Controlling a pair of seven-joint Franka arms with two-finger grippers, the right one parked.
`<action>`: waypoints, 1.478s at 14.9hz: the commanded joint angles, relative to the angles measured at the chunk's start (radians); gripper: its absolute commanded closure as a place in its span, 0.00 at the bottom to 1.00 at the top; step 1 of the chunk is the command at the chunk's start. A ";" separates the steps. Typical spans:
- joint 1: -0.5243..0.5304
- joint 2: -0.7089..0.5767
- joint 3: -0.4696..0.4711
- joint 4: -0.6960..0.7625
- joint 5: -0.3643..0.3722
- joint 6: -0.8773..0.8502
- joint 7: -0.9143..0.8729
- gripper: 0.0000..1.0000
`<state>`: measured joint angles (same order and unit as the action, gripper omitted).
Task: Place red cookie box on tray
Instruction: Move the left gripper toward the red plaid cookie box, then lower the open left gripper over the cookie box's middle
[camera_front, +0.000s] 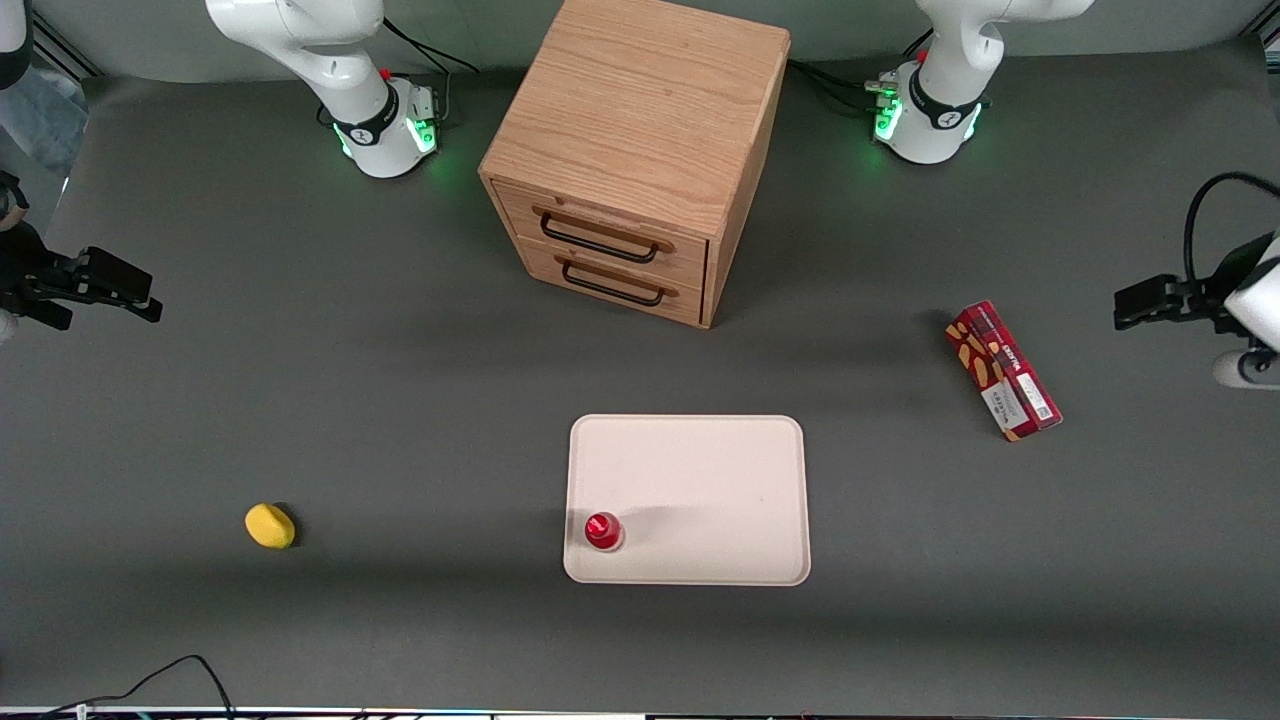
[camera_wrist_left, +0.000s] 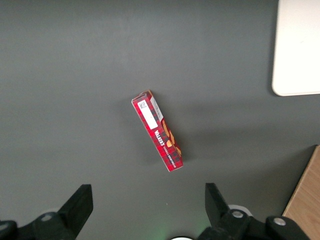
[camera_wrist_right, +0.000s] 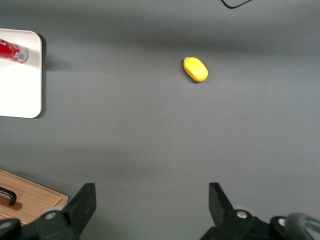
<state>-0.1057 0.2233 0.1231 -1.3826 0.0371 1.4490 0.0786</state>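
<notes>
- The left arm's gripper (camera_wrist_left: 145, 210) hangs high above the table, jaws spread wide and empty.
- The red cookie box (camera_front: 1003, 371) lies flat on the mat below it, toward the working arm's end, well apart from the tray (camera_front: 700, 470).
- Its long axis runs diagonally across the jaw gap; the fingertips are in sight.

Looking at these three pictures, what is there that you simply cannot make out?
- Red cookie box: small print on its white label is too small to read, front and left wrist views alike.
- Tray: cut off by the frame edge in the left wrist view.
- Red-capped bottle on the tray: seen from above in the front view, contents unclear.
- Gripper, open above the table near the box: finger bases cut off.
</notes>
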 joint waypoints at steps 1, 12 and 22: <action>0.014 -0.063 0.003 -0.216 0.004 0.176 -0.006 0.00; 0.037 -0.111 0.001 -0.811 0.003 0.799 -0.330 0.00; 0.070 0.005 0.001 -0.935 -0.033 1.088 -0.379 0.04</action>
<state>-0.0584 0.2234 0.1273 -2.2921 0.0132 2.4820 -0.2843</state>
